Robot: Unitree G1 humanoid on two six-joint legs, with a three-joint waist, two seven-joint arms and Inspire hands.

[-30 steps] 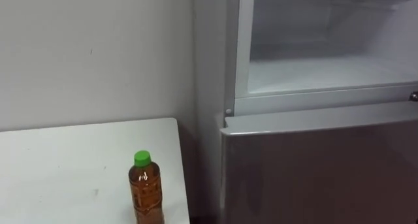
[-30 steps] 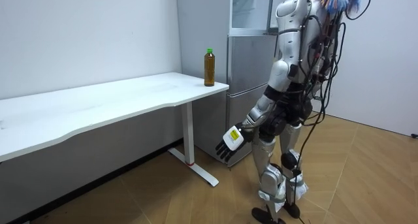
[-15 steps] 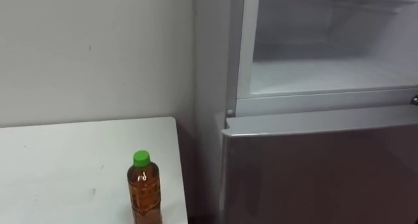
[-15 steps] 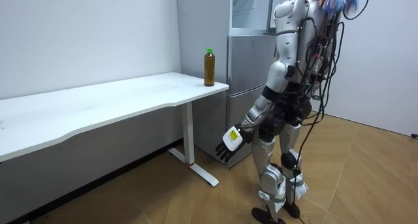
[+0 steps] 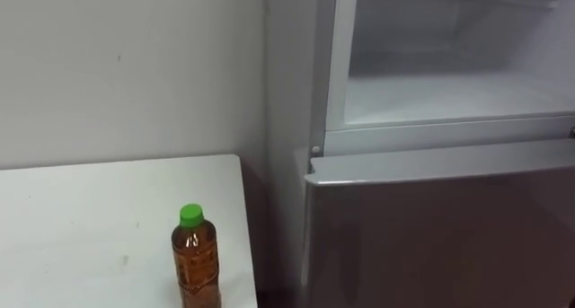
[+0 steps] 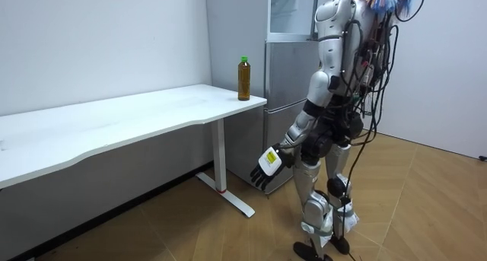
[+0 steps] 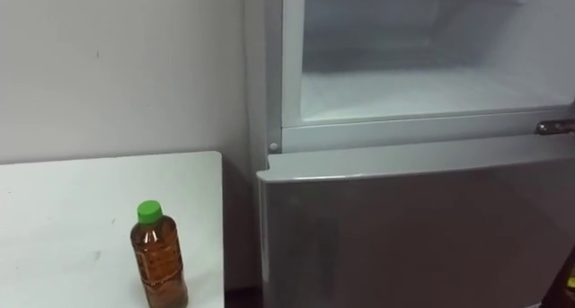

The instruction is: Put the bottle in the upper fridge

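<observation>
Green-capped tea bottle (image 5: pixel 197 263) upright at white table's (image 5: pixel 72 236) right edge; upper fridge compartment (image 5: pixel 449 97) open; left hand (image 6: pixel 268 162) hangs slack-fingered, empty.

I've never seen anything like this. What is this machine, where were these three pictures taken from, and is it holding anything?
It is a human-shaped robot standing on two legs before a tall grey fridge. One picture comes from a camera across the room. The other two come from the two eyes of a camera on its head, so they show nearly the same scene. On the corner of the white table beside the fridge stands a clear plastic bottle of amber liquid with a green cap. The fridge's upper compartment is open and white inside; the lower grey door is shut. The left robot hand hangs low with relaxed fingers, holding nothing.
</observation>
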